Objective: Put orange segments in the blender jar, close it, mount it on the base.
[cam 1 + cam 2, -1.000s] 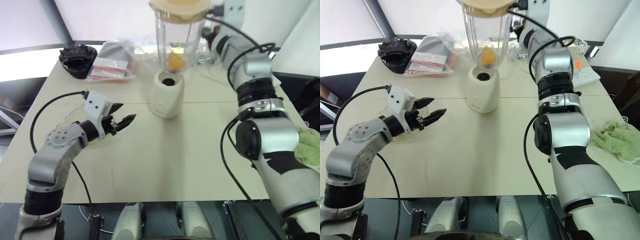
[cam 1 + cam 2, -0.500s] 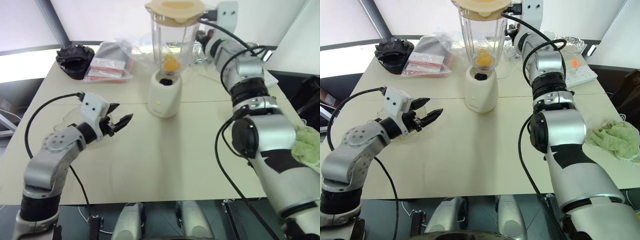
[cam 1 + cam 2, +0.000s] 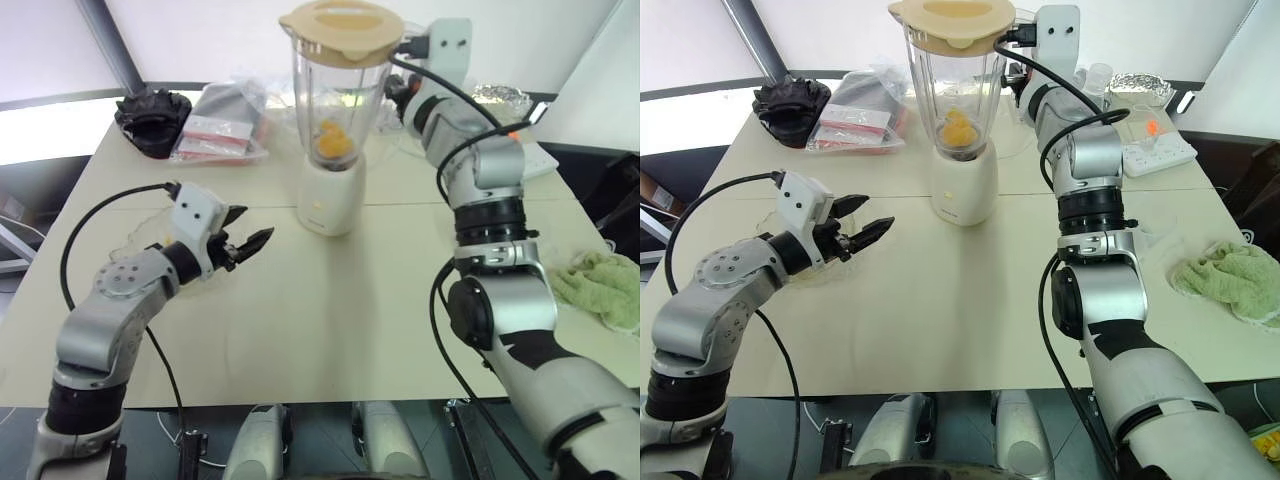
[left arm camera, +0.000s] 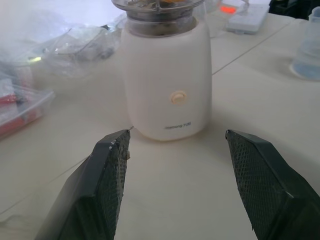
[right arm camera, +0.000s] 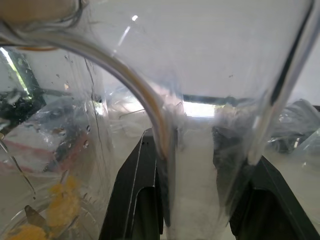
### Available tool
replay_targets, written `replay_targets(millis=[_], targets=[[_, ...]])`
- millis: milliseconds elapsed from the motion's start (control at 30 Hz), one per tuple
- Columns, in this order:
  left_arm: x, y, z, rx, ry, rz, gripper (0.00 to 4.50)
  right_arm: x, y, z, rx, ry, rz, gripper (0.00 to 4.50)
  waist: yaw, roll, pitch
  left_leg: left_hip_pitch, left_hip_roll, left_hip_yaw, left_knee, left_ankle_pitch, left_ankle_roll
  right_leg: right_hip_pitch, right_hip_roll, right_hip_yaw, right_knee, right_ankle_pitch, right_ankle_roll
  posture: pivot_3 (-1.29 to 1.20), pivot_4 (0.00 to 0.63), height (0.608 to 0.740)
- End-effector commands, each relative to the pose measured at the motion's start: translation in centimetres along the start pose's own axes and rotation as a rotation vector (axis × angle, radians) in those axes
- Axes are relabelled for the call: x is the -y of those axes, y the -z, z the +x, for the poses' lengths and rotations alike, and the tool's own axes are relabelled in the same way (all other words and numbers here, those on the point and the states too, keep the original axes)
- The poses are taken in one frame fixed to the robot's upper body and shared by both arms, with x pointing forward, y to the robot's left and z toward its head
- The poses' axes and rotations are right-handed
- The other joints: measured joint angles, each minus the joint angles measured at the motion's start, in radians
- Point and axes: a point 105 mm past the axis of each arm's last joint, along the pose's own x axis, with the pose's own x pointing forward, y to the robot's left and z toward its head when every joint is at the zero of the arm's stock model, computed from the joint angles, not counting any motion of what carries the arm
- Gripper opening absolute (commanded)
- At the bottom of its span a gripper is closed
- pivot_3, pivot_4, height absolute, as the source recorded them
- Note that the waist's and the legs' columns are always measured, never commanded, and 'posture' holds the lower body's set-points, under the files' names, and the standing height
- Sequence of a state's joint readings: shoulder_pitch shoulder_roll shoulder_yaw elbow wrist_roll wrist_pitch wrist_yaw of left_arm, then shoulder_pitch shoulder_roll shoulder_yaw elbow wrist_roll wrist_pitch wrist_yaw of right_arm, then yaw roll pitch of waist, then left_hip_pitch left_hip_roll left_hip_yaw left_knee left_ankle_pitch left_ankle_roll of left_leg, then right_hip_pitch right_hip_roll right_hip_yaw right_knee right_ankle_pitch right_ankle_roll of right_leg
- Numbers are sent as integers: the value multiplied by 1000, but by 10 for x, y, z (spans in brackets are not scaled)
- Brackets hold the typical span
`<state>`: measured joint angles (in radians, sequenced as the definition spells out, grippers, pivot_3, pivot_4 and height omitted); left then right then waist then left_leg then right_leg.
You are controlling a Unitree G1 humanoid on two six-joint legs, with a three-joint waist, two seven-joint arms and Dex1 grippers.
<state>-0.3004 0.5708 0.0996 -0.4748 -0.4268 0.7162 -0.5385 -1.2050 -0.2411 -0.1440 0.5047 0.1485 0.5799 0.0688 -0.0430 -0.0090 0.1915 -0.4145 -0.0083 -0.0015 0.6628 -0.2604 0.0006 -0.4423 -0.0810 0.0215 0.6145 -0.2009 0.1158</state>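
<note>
Nearest, the left gripper (image 3: 862,228) hovers over the table (image 3: 940,300) with its fingers spread wide and nothing between them, pointed toward the base (image 3: 963,188), probably standing by rather than helping. Beyond it the blender jar (image 3: 335,95) sits on the base with its cream lid (image 3: 341,25) on and the orange segments (image 3: 332,140) at the bottom. Farthest, the right gripper (image 5: 200,165) has its fingers clamped on the jar's handle (image 5: 165,140), seemingly to steady the jar while it seats.
</note>
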Motion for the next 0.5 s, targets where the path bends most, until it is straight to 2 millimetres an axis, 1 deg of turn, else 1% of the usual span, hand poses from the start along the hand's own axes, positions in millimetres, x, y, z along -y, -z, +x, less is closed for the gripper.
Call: replay_targets(millis=[33,200,500], targets=[[1,-11,0,37,5,26,3160,8,-19,-4,76,28,-55,948,0,0,0,0,0,0,0,0,0,0,0,0,0,0,0,0,150,740],[2,-12,2,39,5,24,3160,14,-9,-1,64,45,-57,948,3,0,0,0,0,0,0,0,0,0,0,0,0,0,0,0,150,740],[2,-11,0,29,3,29,3160,10,15,6,-15,37,-13,948,7,0,0,0,0,0,1,0,0,1,0,0,0,0,0,0,150,740]])
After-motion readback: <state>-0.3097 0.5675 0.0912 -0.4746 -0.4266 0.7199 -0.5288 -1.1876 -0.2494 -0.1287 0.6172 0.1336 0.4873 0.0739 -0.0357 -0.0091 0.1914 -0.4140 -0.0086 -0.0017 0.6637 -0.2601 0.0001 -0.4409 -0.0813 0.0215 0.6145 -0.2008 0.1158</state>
